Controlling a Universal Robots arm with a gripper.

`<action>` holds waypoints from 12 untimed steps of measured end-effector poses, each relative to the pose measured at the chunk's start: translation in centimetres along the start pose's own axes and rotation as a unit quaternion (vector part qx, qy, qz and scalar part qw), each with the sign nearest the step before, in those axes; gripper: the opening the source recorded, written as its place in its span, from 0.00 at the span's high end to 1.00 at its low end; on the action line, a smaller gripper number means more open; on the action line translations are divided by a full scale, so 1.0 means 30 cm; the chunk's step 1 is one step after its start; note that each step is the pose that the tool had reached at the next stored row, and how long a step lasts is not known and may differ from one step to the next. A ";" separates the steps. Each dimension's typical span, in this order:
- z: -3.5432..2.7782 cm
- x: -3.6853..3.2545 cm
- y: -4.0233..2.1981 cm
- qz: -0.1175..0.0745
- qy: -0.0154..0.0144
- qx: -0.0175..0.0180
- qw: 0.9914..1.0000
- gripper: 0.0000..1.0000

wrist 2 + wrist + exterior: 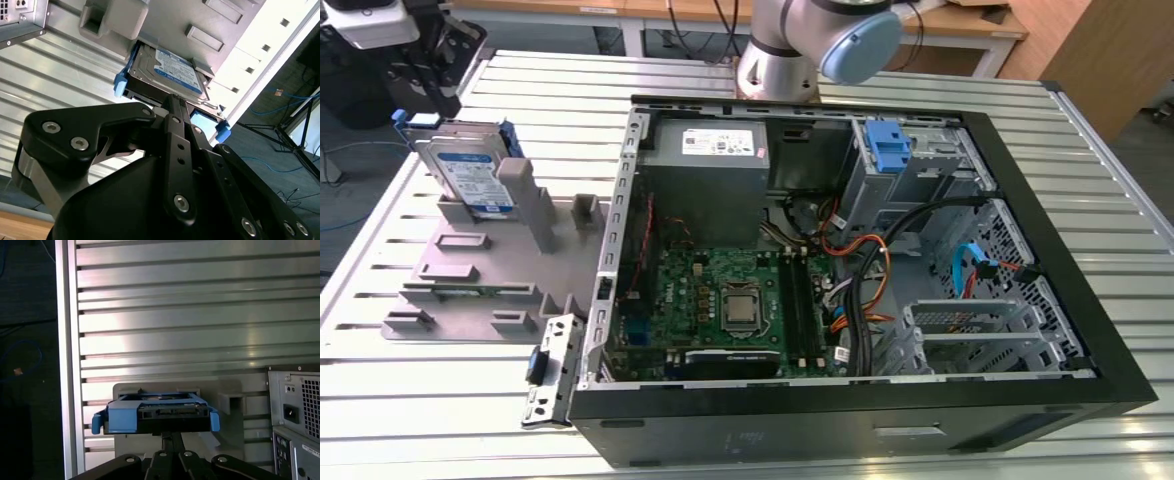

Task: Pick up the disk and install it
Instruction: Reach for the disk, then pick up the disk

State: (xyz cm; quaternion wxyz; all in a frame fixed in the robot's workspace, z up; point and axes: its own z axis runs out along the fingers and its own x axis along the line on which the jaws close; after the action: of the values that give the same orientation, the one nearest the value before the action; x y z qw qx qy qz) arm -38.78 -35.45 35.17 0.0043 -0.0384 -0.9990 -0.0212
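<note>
Disk (pixel 470 178): stood on edge in the grey holder (pixel 494 262), outside the computer case (pixel 854 440), off its rear-panel side toward the exterior view's left; white-and-blue label showing, blue rails along its edges.
Holder: lay flat on the ribbed metal surface (pixel 427 400), just beside the case.
Jaws: at the disk's upper end, on the holder's far side from the case. In both wrist views the black linkage reached up to the disk's blue-railed end. Whether they were closed on the disk or apart could not be told.
Arm (pixel 781 50): its base stood behind the case's far wall.
Case interior: power supply (pixel 707 160), green board (pixel 720 290) and a bare blue bracket (pixel 890 150).
</note>
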 end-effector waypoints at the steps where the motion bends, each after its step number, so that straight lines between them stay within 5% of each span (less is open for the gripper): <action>1: 0.002 0.005 0.001 0.000 0.000 0.000 1.000 0.89; 12: 0.008 0.009 0.001 0.000 0.000 0.000 1.000 0.89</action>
State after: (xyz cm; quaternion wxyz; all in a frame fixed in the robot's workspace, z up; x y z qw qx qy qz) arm -39.04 -35.38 34.92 0.0044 -0.0384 -0.9990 -0.0211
